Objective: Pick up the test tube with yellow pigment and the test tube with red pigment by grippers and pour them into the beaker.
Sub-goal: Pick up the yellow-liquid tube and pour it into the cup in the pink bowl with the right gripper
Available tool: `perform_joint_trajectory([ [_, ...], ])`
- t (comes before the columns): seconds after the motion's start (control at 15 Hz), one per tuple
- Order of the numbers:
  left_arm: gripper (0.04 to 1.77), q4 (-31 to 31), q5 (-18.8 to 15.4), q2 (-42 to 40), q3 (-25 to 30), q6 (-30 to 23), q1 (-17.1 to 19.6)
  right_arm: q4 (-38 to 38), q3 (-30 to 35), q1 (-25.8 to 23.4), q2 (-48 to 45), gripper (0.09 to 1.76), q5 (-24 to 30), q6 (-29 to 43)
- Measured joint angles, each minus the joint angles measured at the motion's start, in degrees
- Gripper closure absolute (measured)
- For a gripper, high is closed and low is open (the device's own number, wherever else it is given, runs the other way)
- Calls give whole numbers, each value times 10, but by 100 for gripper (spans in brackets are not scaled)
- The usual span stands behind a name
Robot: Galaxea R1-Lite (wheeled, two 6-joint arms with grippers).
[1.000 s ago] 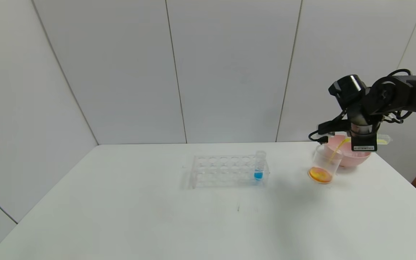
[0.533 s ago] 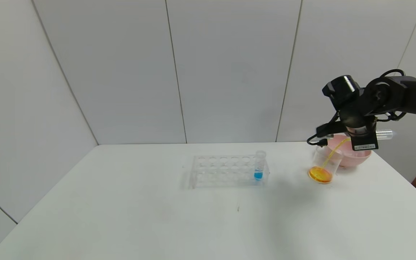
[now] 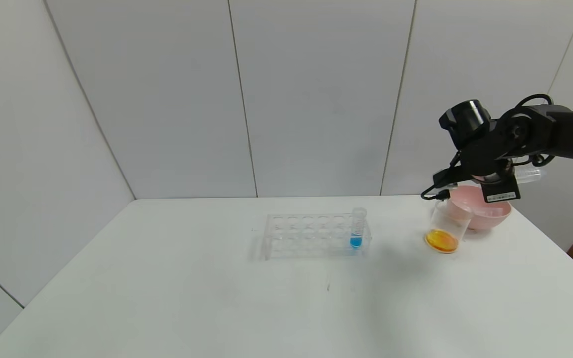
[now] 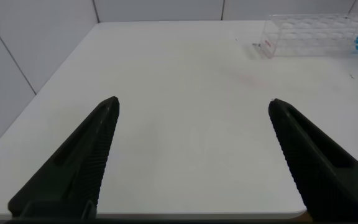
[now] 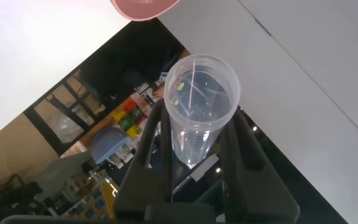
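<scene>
Even, bright light is falling from overhead, washing the white worktop point(image 3: 217, 298) and leaving only a soft, pale shadow stretching beside the tube rack point(image 3: 316, 234). Wall panel seams are bowing toward the head view's edges. The left wrist view's near pincer point(image 4: 191, 162) fingers are showing slightly soft.

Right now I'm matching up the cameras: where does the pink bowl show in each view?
Head view: the pink bowl sits at the table's far right, just behind the beaker, below the right gripper.
Left wrist view: not in it.
Right wrist view: only its rim shows at the picture's edge.
Shared landmark: the emptied tube held by the right gripper.
</scene>
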Motion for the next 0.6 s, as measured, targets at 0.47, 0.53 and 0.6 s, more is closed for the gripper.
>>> perform_joint_trajectory([
  [0.47, 9, 0, 0, 0, 0, 0, 0, -16, 0, 1, -3, 135, 7, 2],
  [0.53, 9, 0, 0, 0, 0, 0, 0, -16, 0, 0, -5, 135, 10, 3],
  [0.6, 9, 0, 0, 0, 0, 0, 0, -14, 0, -1, -7, 135, 12, 5],
])
